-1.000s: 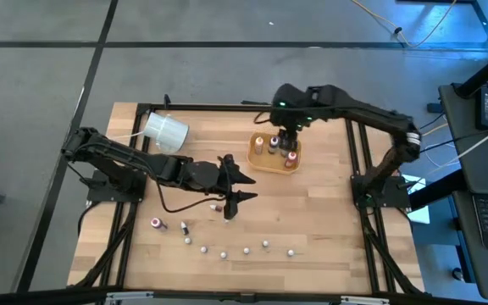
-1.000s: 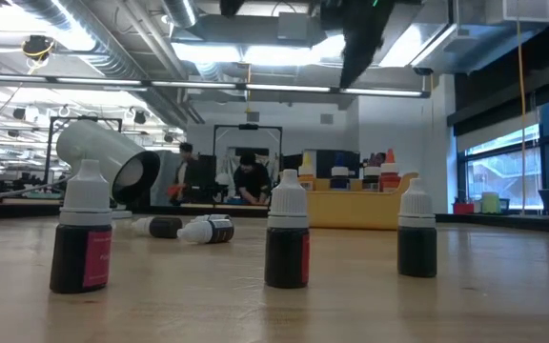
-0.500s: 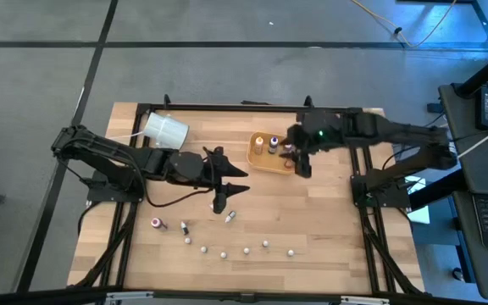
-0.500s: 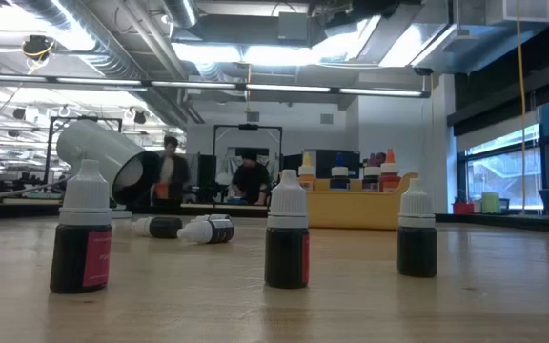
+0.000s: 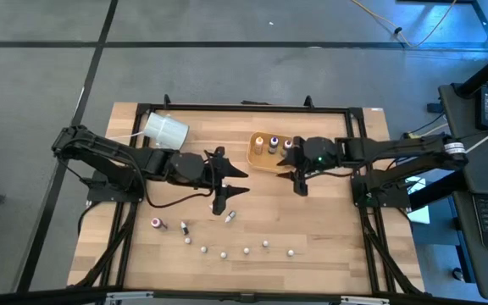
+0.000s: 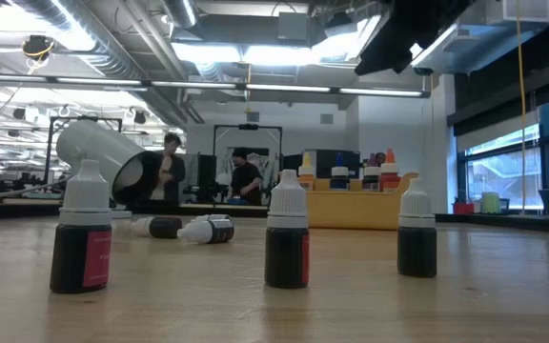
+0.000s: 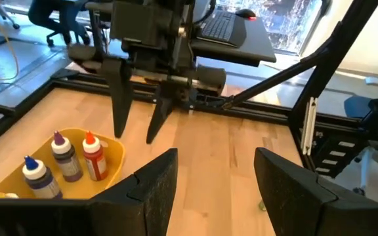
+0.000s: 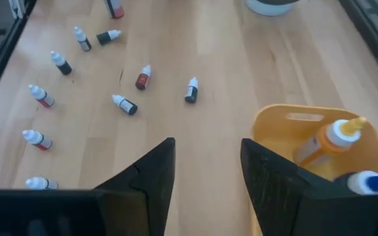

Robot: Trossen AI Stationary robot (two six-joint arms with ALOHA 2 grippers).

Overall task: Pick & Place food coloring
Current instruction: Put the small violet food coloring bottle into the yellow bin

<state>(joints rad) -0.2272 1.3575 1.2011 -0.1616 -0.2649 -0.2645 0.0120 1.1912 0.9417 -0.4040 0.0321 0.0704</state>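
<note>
Several tiny food coloring bottles (image 5: 224, 252) stand in a loose row near the table's near edge, and more (image 8: 125, 103) lie or stand mid-table. A few larger ones (image 7: 64, 157) stand upright in the tan-orange tray (image 5: 265, 161). My left gripper (image 5: 231, 191) is open at mid-table, left of the tray, above one bottle (image 5: 230, 216). My right gripper (image 5: 293, 182) is open and hovers just off the tray's near right corner. It also shows in the left wrist view as the right gripper (image 7: 133, 137). Neither touches anything.
A large white cylinder (image 5: 164, 130) lies on its side near the far left corner. A black frame (image 5: 356, 144) runs around the table. Bare wood lies between the tray and the near row of bottles. People move in the room behind the table (image 6: 246, 181).
My right gripper has come away from above the tray, moving toward the table's near edge and dropping lower, still open. My left gripper has drawn back a little toward the table's left. The bottles in the tray stand where they were.
</note>
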